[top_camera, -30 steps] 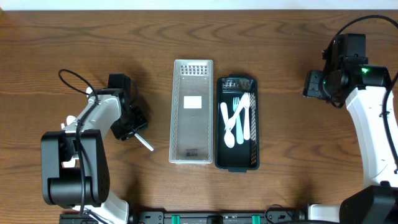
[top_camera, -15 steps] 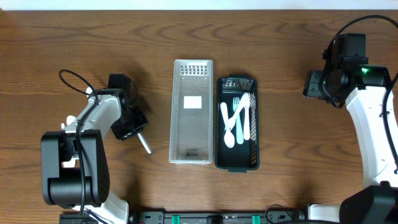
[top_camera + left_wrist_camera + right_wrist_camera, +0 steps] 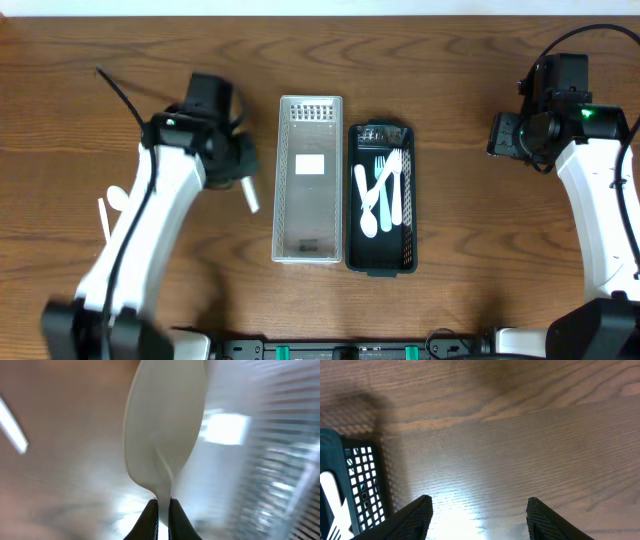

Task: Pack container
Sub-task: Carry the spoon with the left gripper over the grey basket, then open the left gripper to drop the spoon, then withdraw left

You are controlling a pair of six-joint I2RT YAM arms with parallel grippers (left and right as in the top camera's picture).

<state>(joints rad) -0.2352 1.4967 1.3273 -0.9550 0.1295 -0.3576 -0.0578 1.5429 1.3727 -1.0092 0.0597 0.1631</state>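
Item 1, far left: loose white cutlery lies on the table, well behind and to the outer side of the left fingers. Individual pieces cannot be identified.

Item 2: the left gripper has its fingers pinched narrow on a white spoon, clamped where the bowl narrows. The bowl projects straight out beyond the fingertips. The wrist view is blurred. The overhead view places the spoon above bare wood, just beside the left long wall of the grey container and not over it.

Item 3: the grey container sits just right of the left fingertips. It holds a white label and a small dark mark near its near end, whose nature cannot be determined. No cutlery is visible inside.

Item 4: the black container stands side by side with the grey one, on the side away from the left fingers. Inside lie about four spoons and forks, lengthwise and close together.

Item 5: the right gripper has its fingers spread wide with only wood between them. The black container's mesh corner shows to one side of the fingers, well apart from them.

Surface: dark wood grain with a bright glare patch under the right fingers. A pale strip borders the table's far edge.
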